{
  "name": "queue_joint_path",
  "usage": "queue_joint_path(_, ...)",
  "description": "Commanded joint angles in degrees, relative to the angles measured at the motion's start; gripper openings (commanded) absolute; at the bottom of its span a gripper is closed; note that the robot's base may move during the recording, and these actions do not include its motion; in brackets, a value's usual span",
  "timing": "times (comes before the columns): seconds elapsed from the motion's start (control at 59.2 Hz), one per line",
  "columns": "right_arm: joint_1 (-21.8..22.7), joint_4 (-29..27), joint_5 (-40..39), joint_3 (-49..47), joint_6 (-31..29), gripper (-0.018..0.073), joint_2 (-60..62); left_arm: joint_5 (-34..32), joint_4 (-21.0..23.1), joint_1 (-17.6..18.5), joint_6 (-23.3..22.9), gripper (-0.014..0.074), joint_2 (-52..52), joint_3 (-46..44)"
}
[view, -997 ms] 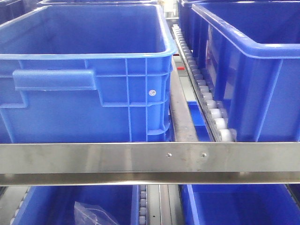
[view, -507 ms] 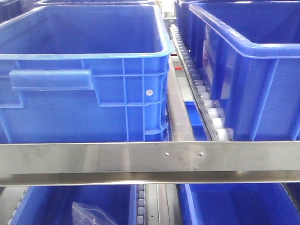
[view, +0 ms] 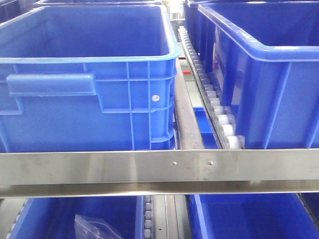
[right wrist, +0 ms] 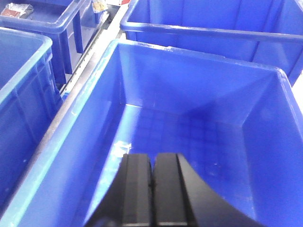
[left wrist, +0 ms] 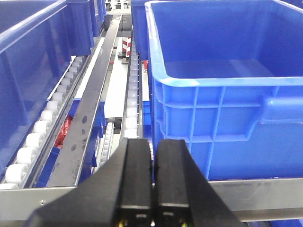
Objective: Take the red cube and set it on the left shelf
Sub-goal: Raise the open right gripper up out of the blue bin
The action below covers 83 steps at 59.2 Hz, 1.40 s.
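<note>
The red cube is out of view in every frame. The left shelf shows as a steel rack with a flat front rail (view: 159, 167), white roller tracks (view: 209, 94) and large dark blue bins (view: 89, 109). My left gripper (left wrist: 152, 142) is shut with nothing between its fingers. It hovers just before the front rail (left wrist: 265, 194), at the left corner of an empty blue bin (left wrist: 227, 109). My right gripper (right wrist: 152, 156) is shut too and empty, hanging over the inside of another empty blue bin (right wrist: 142, 85). Neither gripper shows in the front view.
A second blue bin (view: 269, 99) stands right of the roller track. More blue bins sit on the level below the rail, one holding a clear plastic bag (view: 92, 226). Something red and crinkled (left wrist: 63, 131) lies low between the rollers (left wrist: 42, 127) and a steel divider.
In the front view the bins and rail have drifted slightly left and up in the picture. Nothing on the shelf itself has moved.
</note>
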State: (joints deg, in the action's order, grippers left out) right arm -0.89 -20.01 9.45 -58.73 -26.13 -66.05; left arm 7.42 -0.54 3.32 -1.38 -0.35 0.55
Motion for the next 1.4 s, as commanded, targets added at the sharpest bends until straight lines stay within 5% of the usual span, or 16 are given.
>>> queue_joint_path(0.0, 0.38, -0.64, -4.59, -1.96, -0.50, 0.0046, 1.39, -5.01, 0.17, 0.37, -0.05, 0.0102, -0.92, 1.32)
queue_joint_path(0.575, 0.38, -2.47, 0.99, 0.23, -0.58, 0.0046, 3.55, -5.01, 0.17, 0.37, -0.05, 0.0102, -0.92, 1.32)
queue_joint_path(0.879, 0.38, -10.32, -10.92, 20.31, -0.58, 0.0046, 13.46, -5.01, 0.17, 0.37, -0.05, 0.0102, -0.92, 1.32)
queue_joint_path(1.386, 0.38, -10.45, -15.80, 48.04, -0.58, 0.0046, 38.92, -5.01, 0.17, 0.37, -0.05, 0.0102, -0.92, 1.32)
